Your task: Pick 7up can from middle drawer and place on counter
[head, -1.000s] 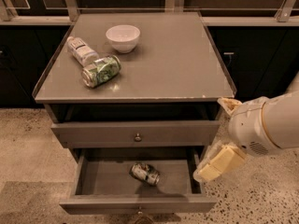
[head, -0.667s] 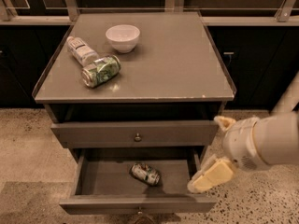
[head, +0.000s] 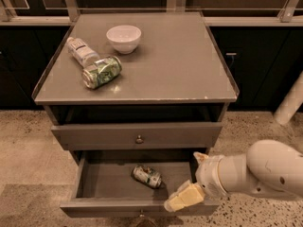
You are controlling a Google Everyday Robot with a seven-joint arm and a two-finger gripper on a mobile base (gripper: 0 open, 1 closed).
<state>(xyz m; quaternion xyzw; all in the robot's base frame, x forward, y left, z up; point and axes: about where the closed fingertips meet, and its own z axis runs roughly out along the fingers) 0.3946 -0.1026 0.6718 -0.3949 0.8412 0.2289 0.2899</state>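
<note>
The 7up can [head: 147,176] lies on its side on the floor of the pulled-out middle drawer [head: 99,179], near its centre. My gripper [head: 190,178] is at the drawer's front right corner, to the right of the can and apart from it. Its cream fingers [head: 183,198] stand apart and hold nothing. The counter [head: 170,60] is the grey cabinet top above.
On the counter's left part stand a white bowl [head: 123,38], a clear bottle [head: 81,51] lying down and a bright green can [head: 101,72] on its side. A partly open drawer with a knob [head: 139,139] sits above the one with the can. Speckled floor surrounds the cabinet.
My gripper has moved down and to the left, from beside the cabinet's right side to the front right corner of the middle drawer. The can has not moved.
</note>
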